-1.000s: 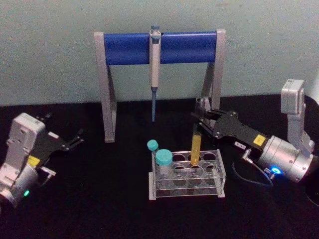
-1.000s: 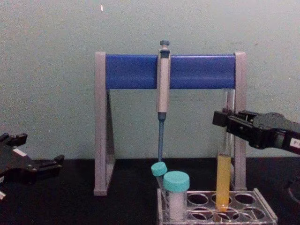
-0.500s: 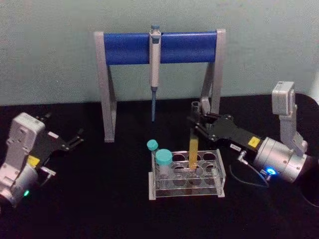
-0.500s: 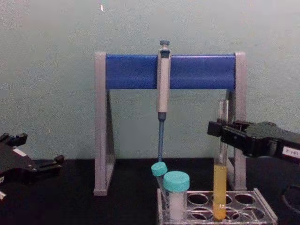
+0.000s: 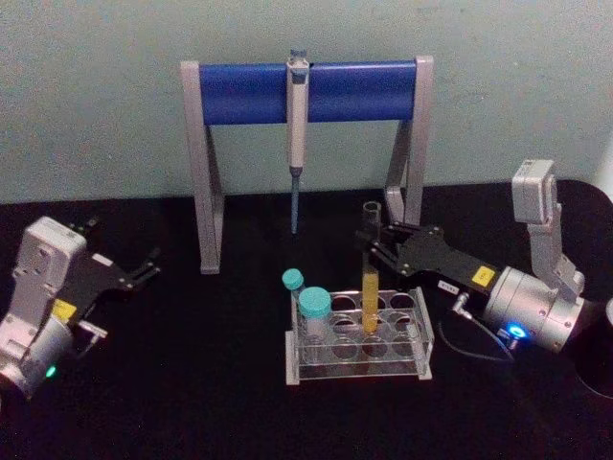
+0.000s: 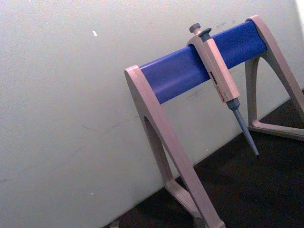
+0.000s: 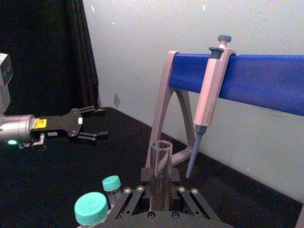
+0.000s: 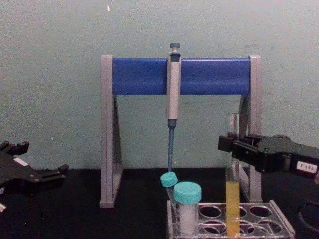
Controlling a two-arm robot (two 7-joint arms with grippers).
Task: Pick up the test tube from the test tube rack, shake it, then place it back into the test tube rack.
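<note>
The right hand [image 5: 374,241] grips the test tube [image 5: 369,287] by its bare upper glass, clear of the test tube rack [image 5: 422,347], holding it upright so its yellow end likely stands in a hole without spilling; the left hand [image 5: 144,270] waits open, far left.

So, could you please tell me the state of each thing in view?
Tube: upright, uncapped, foot in a rack hole.
Rack: level, holding three tubes.
Capped tubes: closed, standing in the rack.
Pipette: hanging on the stand.
Right tool: shut on the tube's upper part.
Left tool: open, parked at the left.
</note>
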